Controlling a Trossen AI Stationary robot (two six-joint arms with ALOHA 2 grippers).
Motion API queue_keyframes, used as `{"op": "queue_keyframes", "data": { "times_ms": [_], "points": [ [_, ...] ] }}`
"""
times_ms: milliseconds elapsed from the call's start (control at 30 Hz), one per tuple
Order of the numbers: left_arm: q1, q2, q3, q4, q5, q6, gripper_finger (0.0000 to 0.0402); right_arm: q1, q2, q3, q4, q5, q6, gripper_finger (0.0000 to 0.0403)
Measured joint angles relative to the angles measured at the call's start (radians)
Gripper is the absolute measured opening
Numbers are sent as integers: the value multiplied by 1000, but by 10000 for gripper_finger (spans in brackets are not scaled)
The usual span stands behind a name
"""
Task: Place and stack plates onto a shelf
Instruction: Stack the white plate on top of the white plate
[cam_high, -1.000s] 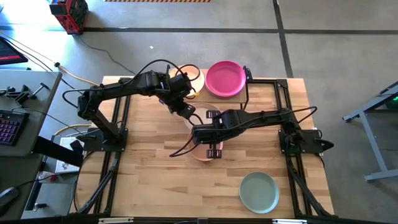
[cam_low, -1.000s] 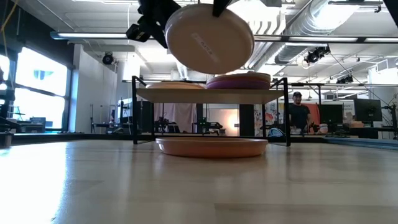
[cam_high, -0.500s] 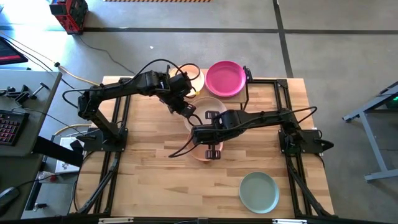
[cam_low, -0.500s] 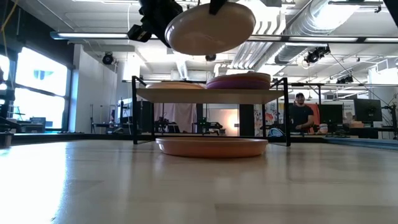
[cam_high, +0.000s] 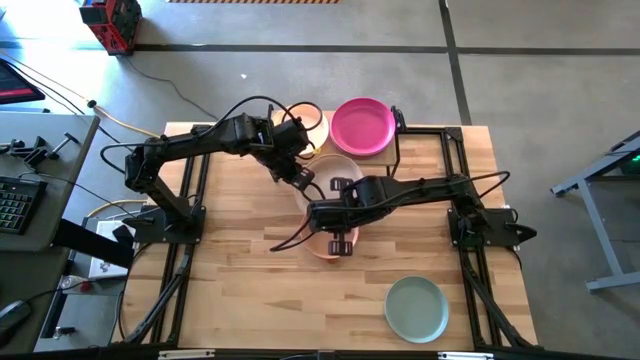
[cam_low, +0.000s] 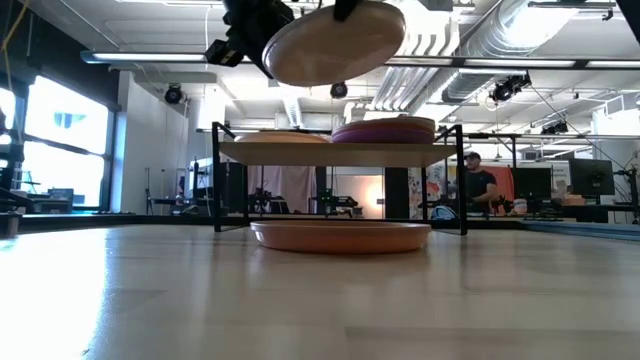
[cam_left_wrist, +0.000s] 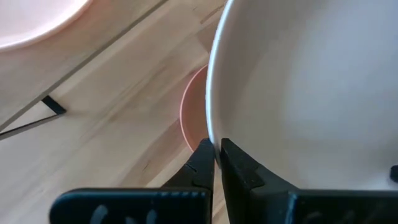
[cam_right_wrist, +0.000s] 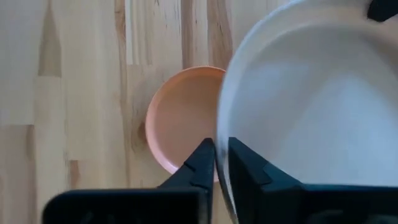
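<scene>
Above the middle of my table (cam_high: 240, 290), both arms grip one cream plate (cam_high: 335, 172), held high in the air over a terracotta plate (cam_low: 342, 236) that lies flat on the wood. My left end effector (cam_left_wrist: 215, 157) is clamped on the cream plate's rim, its two dark fingers pressed together on the thin edge. My right end effector (cam_right_wrist: 220, 163) meets the rim from the opposite side, its fingers close about the edge and touching it.

In the low view the cream plate hangs tilted, above the level of the shelf (cam_low: 340, 149). The shelf stands at the table's far edge, its light-wood board on thin black legs. On it sit two stacks: a magenta plate (cam_high: 362, 126) on top toward the far right corner, and beside it a pale stack (cam_low: 282, 137) partly hidden under my left arm.

A pale teal plate (cam_high: 416, 308) rests alone near the table's near right corner, well apart from the rest.
</scene>
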Motion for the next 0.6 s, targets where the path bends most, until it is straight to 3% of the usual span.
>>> {"op": "queue_keyframes", "data": {
  "times_ms": [333, 600],
  "points": [
    [-4, 0, 0, -5, -18, 34, 1, 0, -8, 0, 0, 3, 38, 118],
    [36, 1, -1, -29, -16, 83, 1, -1, -59, 2, -10, 23, 44, 138]
  ]
}}
